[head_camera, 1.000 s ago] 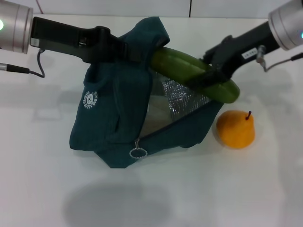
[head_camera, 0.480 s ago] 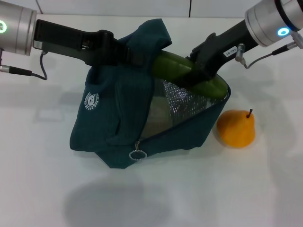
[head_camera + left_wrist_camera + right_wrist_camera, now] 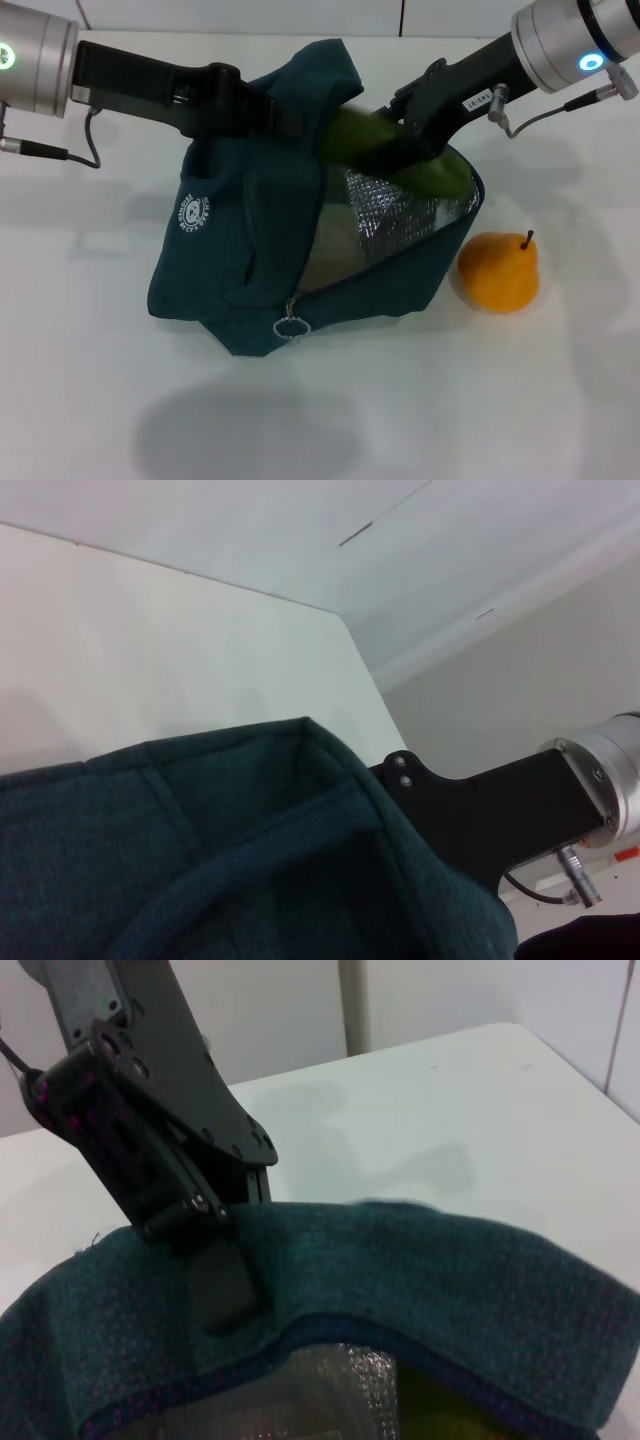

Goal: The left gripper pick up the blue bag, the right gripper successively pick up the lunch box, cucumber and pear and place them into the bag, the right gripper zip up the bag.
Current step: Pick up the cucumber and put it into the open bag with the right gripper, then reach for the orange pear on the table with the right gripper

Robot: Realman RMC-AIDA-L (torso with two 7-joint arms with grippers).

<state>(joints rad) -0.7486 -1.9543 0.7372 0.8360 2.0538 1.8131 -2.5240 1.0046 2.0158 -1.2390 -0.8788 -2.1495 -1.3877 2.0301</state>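
Two grippers are at work on my screens. I read the right gripper (image 3: 415,150) as clamped on the cucumber (image 3: 385,150); its black claw sits at the upper right rim of the bag opening, on the cucumber's middle. The cucumber lies tilted across the open mouth, its left end under the raised fabric flap, its right end inside the right wall. Behind the claw, the black link with the white label leads up and right to a silver cylinder.

I see the left gripper (image 3: 262,108) closed on the upper fabric of the blue bag (image 3: 235,260), at the left of the opening, holding that edge up. In the right wrist view its fingers (image 3: 222,1282) pinch the bag's rim from outside.

The bag rests on the white table (image 3: 90,400), mouth gaping toward the right, foil lining exposed. A pale shape shows inside, below the cucumber; I cannot tell what it is. The ring zipper pull (image 3: 291,324) hangs at the front lower edge.

The pear (image 3: 497,271) stands on the table just beside the bag's right corner.
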